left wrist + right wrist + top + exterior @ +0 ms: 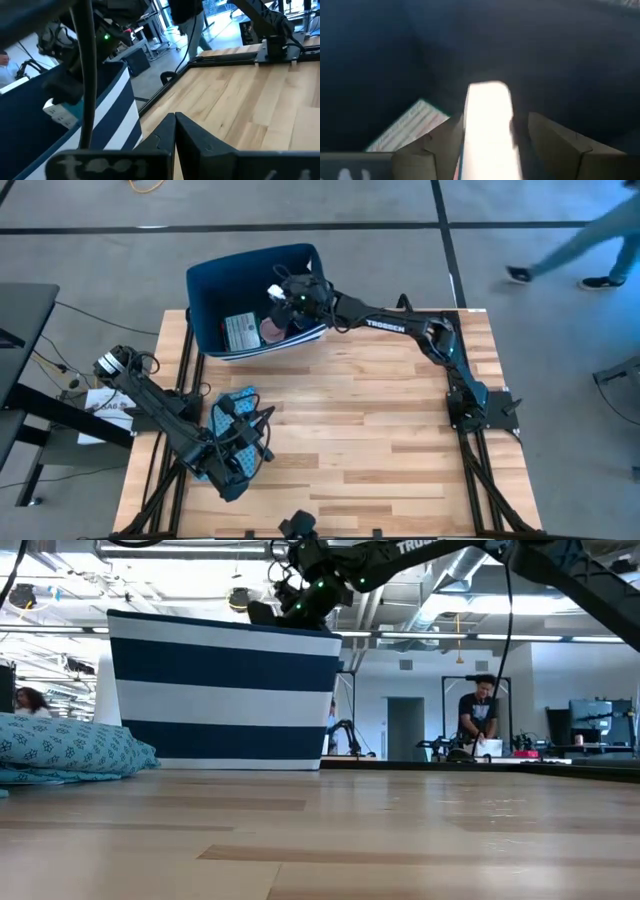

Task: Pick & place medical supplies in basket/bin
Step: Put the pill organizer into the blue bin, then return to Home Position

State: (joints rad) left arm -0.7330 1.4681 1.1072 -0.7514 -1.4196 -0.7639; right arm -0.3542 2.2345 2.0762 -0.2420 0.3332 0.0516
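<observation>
White tube (489, 125) sits between the opening right claw (495, 145) fingers, over the bin (205, 285).

**Count of what shows**

One navy tub (205, 290) on one wooden table (380, 430). Inside it, two supplies can be counted: one green-white flat box (240, 332) and one pink disc (273, 331). One white item (489, 125) sits between the right end effector (278, 290) fingers. One blue patterned pouch (228, 412). Two arms.
</observation>
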